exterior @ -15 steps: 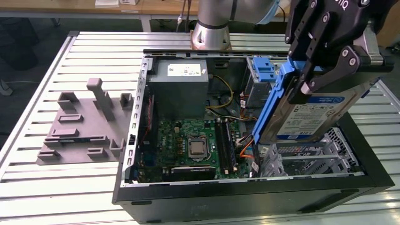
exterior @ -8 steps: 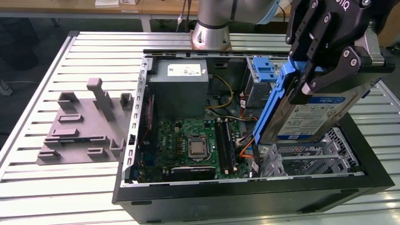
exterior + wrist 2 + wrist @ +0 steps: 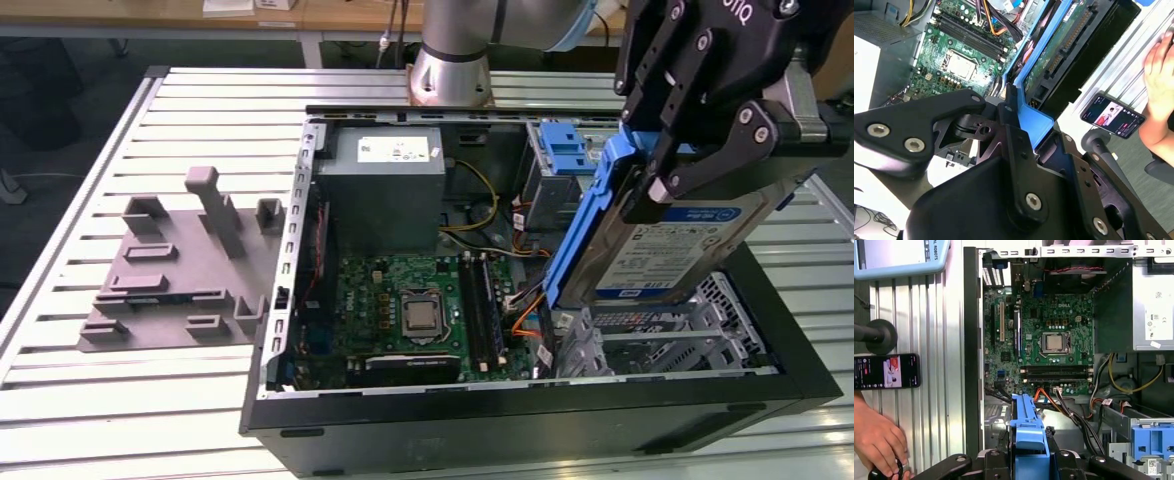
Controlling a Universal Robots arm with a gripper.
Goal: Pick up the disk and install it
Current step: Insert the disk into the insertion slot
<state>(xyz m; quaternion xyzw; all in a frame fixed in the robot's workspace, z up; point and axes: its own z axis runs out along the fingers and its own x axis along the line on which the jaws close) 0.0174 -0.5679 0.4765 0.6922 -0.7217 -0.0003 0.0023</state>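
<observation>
You had the gripper (image 3: 694, 170) with its fingers (image 3: 667, 100) closed on the upper end of the disk (image 3: 667, 255), pinching the frame of its blue caddy (image 3: 1029, 427). The disk hung tilted above the open computer case (image 3: 534, 412), just over the metal drive cage (image 3: 681, 335) at the exterior view's right. It looked clear of the cage, though that angle made contact hard to judge. It was probably stiff, fairly heavy for its size and sensitive to knocks, with a slick metal face, so the plastic frame edges were the sound place to hold, away from the exposed connector (image 3: 1074, 35).
</observation>
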